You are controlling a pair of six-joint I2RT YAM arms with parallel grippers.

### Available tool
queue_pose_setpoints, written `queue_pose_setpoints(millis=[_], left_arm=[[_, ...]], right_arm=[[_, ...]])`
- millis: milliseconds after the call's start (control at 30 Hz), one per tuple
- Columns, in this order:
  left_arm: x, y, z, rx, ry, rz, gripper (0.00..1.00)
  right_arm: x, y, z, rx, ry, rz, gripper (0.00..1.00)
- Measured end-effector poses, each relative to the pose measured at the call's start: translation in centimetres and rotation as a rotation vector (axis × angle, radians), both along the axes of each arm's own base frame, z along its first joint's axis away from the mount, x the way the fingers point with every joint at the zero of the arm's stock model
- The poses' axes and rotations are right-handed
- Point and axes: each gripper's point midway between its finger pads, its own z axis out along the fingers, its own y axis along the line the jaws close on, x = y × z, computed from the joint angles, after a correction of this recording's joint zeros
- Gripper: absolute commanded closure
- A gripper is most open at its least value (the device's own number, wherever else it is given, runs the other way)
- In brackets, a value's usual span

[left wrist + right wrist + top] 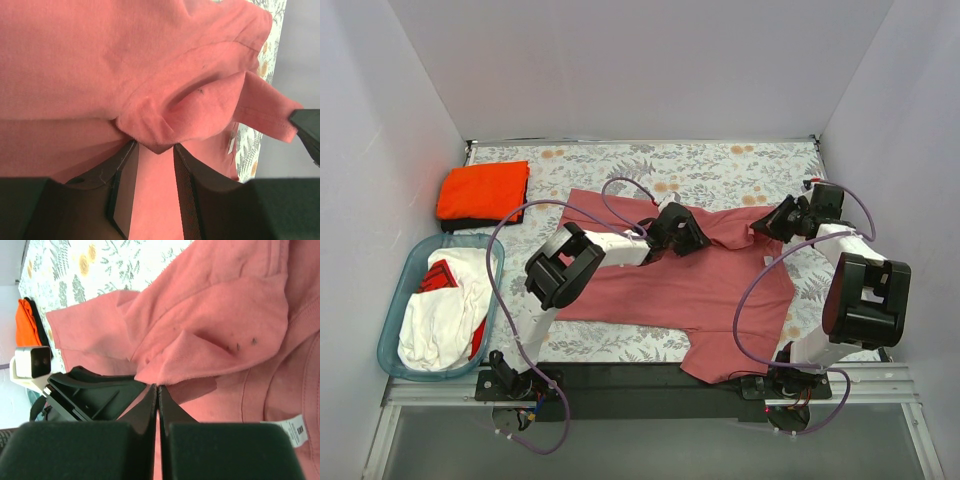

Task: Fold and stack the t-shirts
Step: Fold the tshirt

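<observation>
A large rose-red shirt (670,295) lies spread across the middle of a flower-patterned table (740,165); its long axis runs from 9 o'clock to 3 o'clock, with the neck label (767,262) and both sleeves at the 3 o'clock end. Both arms reach to the shirt's far, 12 o'clock edge. The left fingers (186,190) sit mid-body and are part open around a thick bunched fold at their tips, a gap between them behind the fold; the right fingers (142,407) are pressed together on the thin hem of the far sleeve, which is lifted off the table.

From both pairs of fingers the rest of the shirt lies towards 6 o'clock; the next move is probably to close the left fingers, then carry the held edge that way, across the short axis. Each arm is already at its own end, so neither needs to cross the other.

Room is tight at 6 o'clock; the near sleeve drapes over the table edge onto the black base rail (620,378). Bare table lies open at 12 o'clock. At 10 o'clock, well apart, a folded orange shirt (482,188) rests on a black shirt (470,224); at 8 o'clock a blue bin (390,325) holds white and red cloth.
</observation>
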Motion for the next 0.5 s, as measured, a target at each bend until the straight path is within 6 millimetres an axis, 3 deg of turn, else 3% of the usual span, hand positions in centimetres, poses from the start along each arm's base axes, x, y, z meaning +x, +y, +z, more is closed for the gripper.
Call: queue_pose_setpoints(millis=[500], left_arm=[[2.5,-0.8,1.2,-0.059,-0.084,0.079,0.65]], right_arm=[[2.0,0.1,-0.9,0.046,0.009,-0.016,0.99]])
